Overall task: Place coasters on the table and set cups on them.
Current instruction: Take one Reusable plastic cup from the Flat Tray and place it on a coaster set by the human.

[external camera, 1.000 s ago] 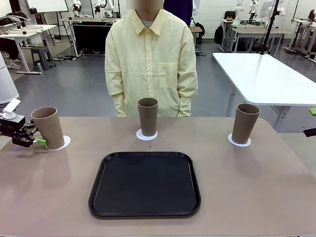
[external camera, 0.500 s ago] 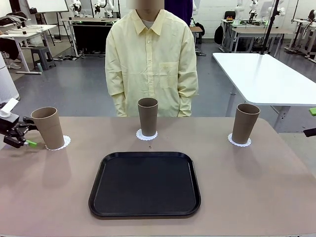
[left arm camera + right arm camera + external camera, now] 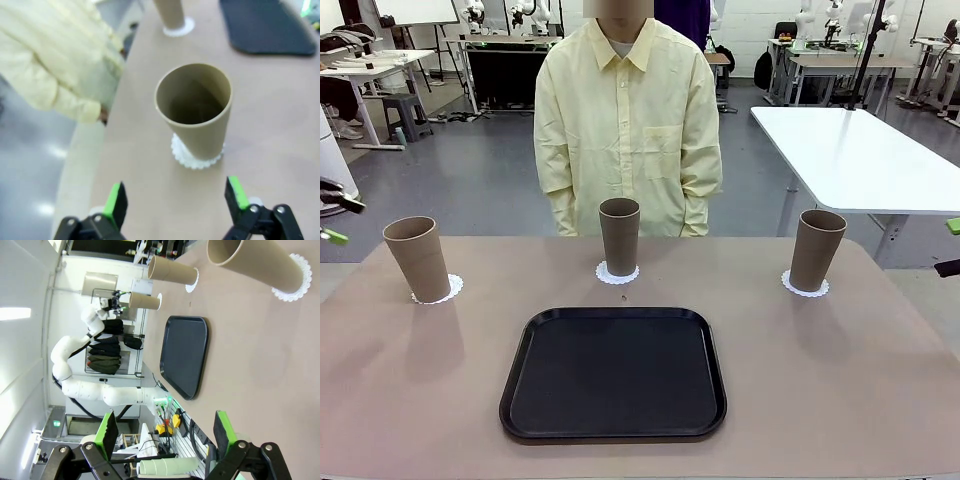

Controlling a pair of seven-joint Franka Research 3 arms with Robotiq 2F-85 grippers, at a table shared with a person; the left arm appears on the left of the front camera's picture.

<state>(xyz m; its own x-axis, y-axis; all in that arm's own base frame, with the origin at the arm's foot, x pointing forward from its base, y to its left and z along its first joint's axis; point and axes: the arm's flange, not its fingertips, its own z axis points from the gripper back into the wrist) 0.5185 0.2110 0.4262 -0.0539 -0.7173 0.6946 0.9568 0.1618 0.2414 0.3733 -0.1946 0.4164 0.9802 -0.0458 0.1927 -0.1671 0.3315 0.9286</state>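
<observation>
At the far left edge of the front view, the left gripper [image 3: 332, 222] hangs off the table's side, well apart from the left cup; in its own wrist view its green-padded fingers [image 3: 116, 198] stand wide apart with nothing between them, the cup beyond them. The left cup [image 3: 417, 259] stands upright on its coaster [image 3: 451, 289] near the left end of the table [image 3: 820, 380]. The middle cup [image 3: 619, 236] stands on a second coaster [image 3: 617, 275] at the far edge, just before the person [image 3: 627, 120] in a pale yellow shirt. A black tray [image 3: 613, 372] lies bare nearer the robot, apart from all three cups. The right cup [image 3: 817, 250] stands on the third coaster [image 3: 805, 289]. The right gripper [image 3: 164, 432] holds its jaws apart and empty in its wrist view, well clear of the nearest cup. No readable print or brand shows on the cups, tray or coasters.
</observation>
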